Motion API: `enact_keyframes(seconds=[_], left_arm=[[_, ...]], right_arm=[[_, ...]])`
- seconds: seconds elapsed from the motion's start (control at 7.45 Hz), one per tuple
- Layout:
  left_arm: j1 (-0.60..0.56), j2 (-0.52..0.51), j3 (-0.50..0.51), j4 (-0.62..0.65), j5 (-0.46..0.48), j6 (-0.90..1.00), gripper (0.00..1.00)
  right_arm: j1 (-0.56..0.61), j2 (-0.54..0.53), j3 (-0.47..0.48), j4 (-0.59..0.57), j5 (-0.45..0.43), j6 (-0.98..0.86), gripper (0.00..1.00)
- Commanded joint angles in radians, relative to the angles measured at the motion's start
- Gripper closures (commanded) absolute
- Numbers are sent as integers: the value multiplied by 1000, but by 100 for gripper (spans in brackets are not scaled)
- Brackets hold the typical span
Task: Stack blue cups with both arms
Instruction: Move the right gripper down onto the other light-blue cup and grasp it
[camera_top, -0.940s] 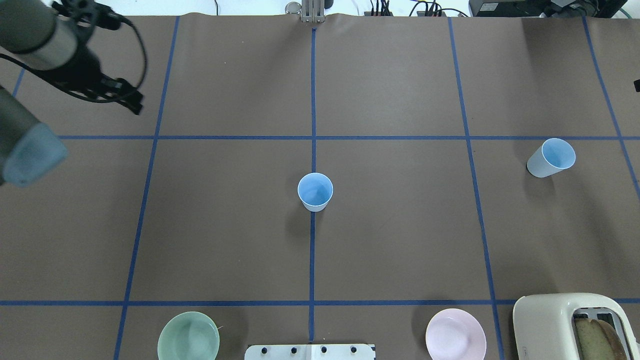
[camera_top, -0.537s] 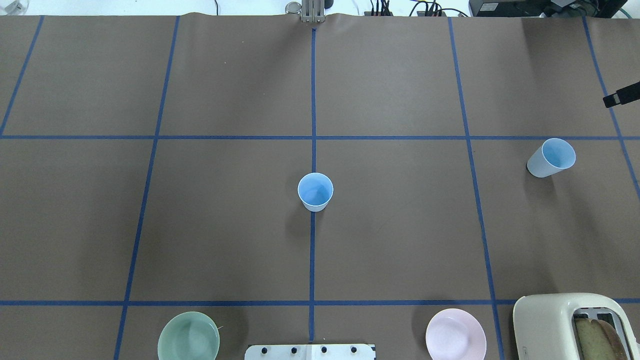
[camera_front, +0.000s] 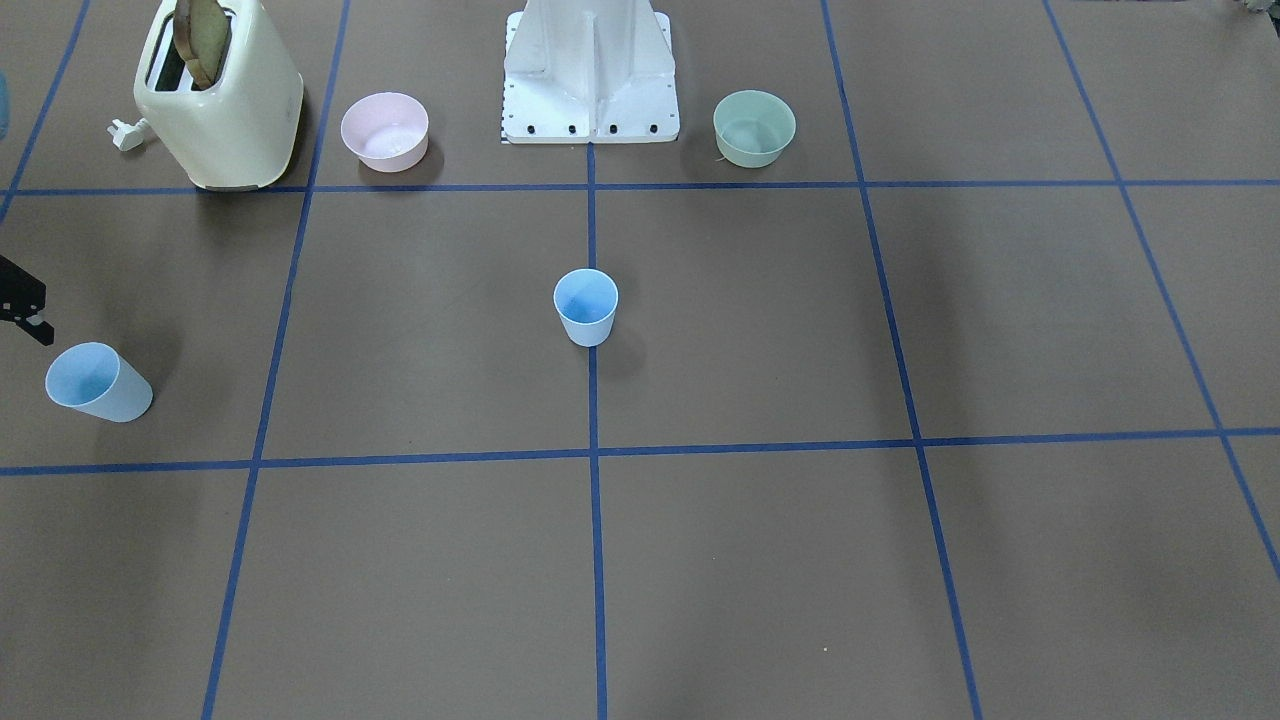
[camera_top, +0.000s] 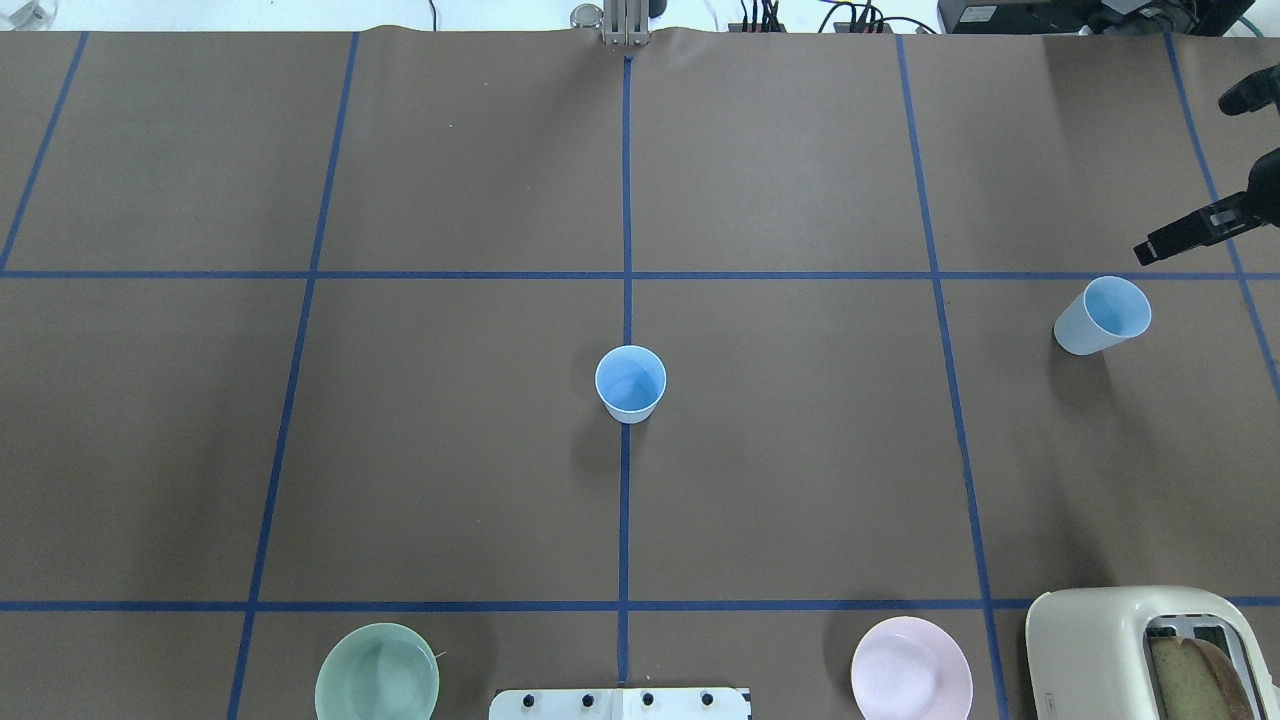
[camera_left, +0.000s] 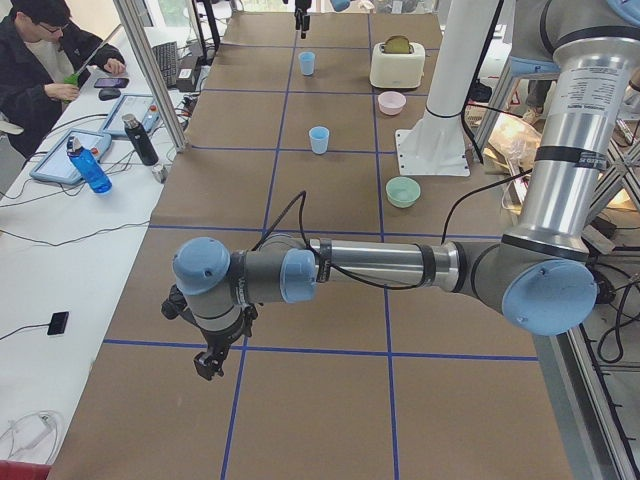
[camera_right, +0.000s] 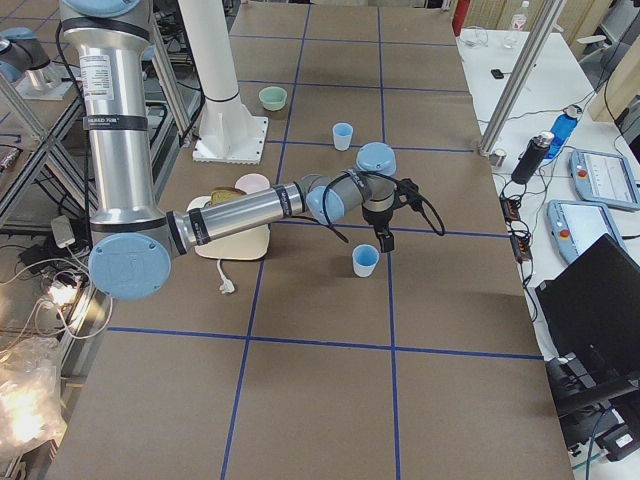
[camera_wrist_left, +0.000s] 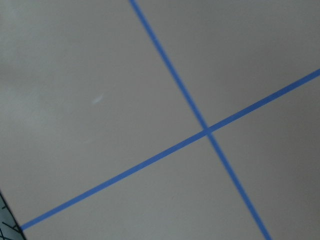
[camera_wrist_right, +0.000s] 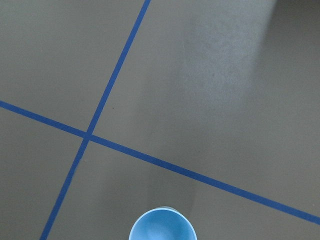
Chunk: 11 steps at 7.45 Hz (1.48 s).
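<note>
— So, where do the two blue cups stand?

— The middle cup (camera_top: 630, 383) stands upright on the counter (camera_top: 440, 460), right on the centre tape line (camera_top: 625, 200). The side cup (camera_top: 1102, 316) stands upright too. It is well apart from the first, out toward the end of the counter on my right.

— And your right claw?

— My right claw (camera_right: 385, 241) hangs over the counter just beside the side cup, on the side away from my base (camera_front: 590, 70), and it points down. As far as I can see it does not touch the cup. My right wrist camera catches only the cup's rim, at the bottom edge of its view. The claw's fingers are apart.

— The left one?

— My left arm (camera_left: 380, 265) stretches out high toward the other end of the counter. My left claw (camera_left: 208, 365) points down there, well apart from both cups. Its camera sees only bare counter and a tape crossing (camera_wrist_left: 206, 131). The claw shows from the side alone, and it is open.

— Anything else on the counter?

— Near my base sit a green bowl (camera_top: 377, 672) on my left and a pink bowl (camera_top: 911, 668) on my right. Just beside the pink one is a toaster (camera_top: 1100, 640) with a slice of bread (camera_top: 1195, 675) in one slot.
</note>
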Motion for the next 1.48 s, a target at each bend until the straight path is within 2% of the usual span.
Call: enact_keyframes(seconds=[0.0,0.13,0.27,0.4,0.54,0.67,0.81,0.94,1.07,1.34], left_arm=[[-16,19,1,-6,-1,-7,2],[-16,20,1,-8,-1,-7,2],[-16,23,1,-28,-1,-7,2],[-16,29,1,-48,-1,-7,2],[-16,29,1,-49,-1,-7,2],[-16,29,3,-59,-1,-10,2],[-16,29,3,-63,-1,-10,2],[-15,28,1,-65,-1,-12,2],[-14,28,-6,-65,-1,-12,2],[-14,28,-8,-65,-1,-12,2]], right_arm=[[-54,5,-51,6,-12,-38,1],[-59,19,-103,8,-27,-70,3],[-57,37,-113,5,-18,-112,5],[-57,54,-180,8,-24,-116,9],[-57,60,-194,8,-24,-116,16],[-57,47,-196,8,-24,-117,27],[-56,45,-197,8,-21,-116,43],[-56,47,-196,6,-18,-116,84],[-56,51,-197,6,-18,-113,100],[-56,47,-199,6,-20,-114,100]])
